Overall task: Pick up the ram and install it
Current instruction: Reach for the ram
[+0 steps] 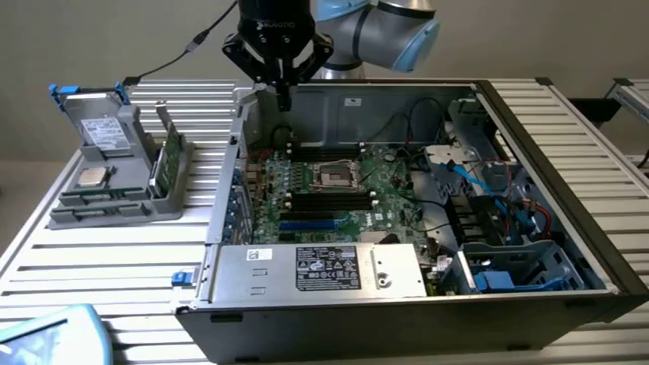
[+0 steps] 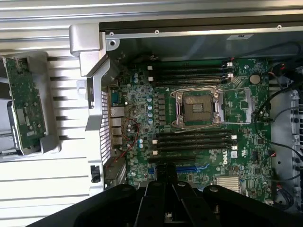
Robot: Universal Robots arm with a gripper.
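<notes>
My gripper (image 1: 283, 97) hangs above the far left corner of the open computer case (image 1: 537, 251), over the motherboard (image 1: 335, 190). In the wrist view its dark fingers (image 2: 166, 172) stand together with nothing visible between them. Below lie the black memory slots (image 2: 194, 142) on one side of the processor socket (image 2: 198, 106) and a second bank (image 2: 189, 74) on the other; all look bare. The ram lies in the front slots of the grey rack. The green board (image 1: 170, 158) standing in the grey rack (image 1: 112, 205) is the broader card with a metal bracket.
The rack at the exterior view's left also holds a drive (image 1: 102, 129) and a small silver processor chip (image 1: 93, 177). Inside the case are the power supply (image 1: 324, 268), cables (image 1: 476, 171) and a drive cage (image 1: 507, 266). A slatted table (image 1: 91, 258) carries everything.
</notes>
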